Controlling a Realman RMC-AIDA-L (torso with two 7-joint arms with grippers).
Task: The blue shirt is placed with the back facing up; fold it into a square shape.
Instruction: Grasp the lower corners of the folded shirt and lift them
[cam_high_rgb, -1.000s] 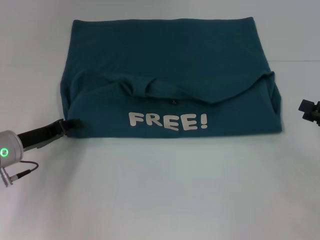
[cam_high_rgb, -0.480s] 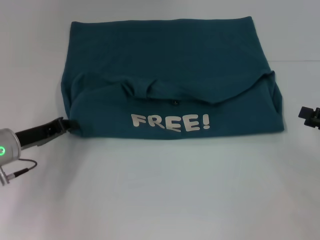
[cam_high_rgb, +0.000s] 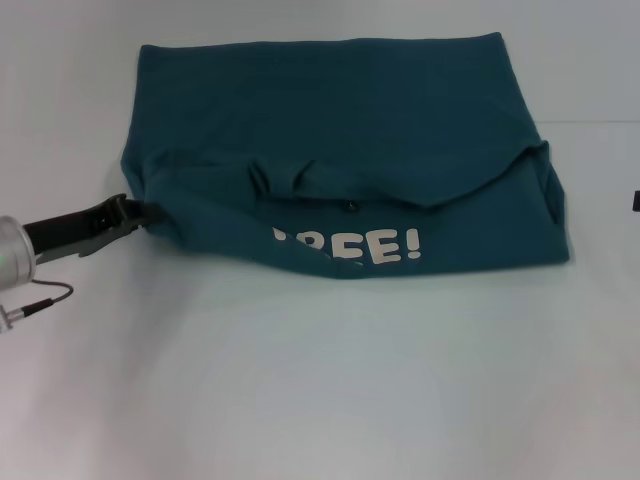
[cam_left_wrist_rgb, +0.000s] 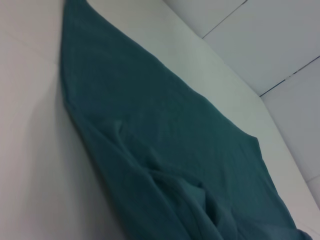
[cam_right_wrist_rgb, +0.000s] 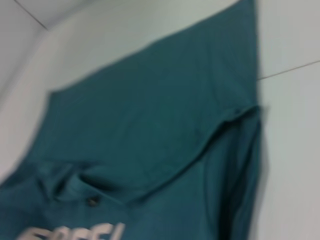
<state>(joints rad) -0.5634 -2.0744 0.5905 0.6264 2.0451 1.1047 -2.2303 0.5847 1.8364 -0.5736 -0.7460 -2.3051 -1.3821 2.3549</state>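
White table holds blue shirt, lying crosswise, lettering probably nearest.

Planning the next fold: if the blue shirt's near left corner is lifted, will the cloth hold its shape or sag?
Probably sag: the blue shirt already buckles where the left gripper pinches it, curling over the lettering. Its layered folds look loose, so they may slide apart.

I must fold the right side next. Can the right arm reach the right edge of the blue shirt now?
Probably yes: nothing lies beside the blue shirt there, though the right gripper sits off at the frame's edge.
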